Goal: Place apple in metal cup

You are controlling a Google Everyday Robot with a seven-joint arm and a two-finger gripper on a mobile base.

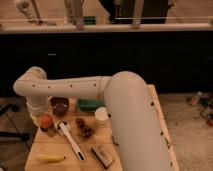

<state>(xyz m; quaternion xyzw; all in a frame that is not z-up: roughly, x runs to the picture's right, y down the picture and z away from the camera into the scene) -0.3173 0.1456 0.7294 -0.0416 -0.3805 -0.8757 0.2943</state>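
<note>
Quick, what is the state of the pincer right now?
Pincer: at the table's left edge beside the apple, largely hidden by the arm; state cannot be told.

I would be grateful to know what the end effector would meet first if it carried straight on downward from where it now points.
Probably the apple, which sits right below the end effector at the table's left edge, seemingly atop the metal cup. Depth is unclear.

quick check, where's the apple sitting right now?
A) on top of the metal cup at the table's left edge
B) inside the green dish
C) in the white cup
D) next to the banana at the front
A: the apple sits on top of the metal cup at the left of the table, below the arm's elbow; the pincer itself is partly in view.
</note>
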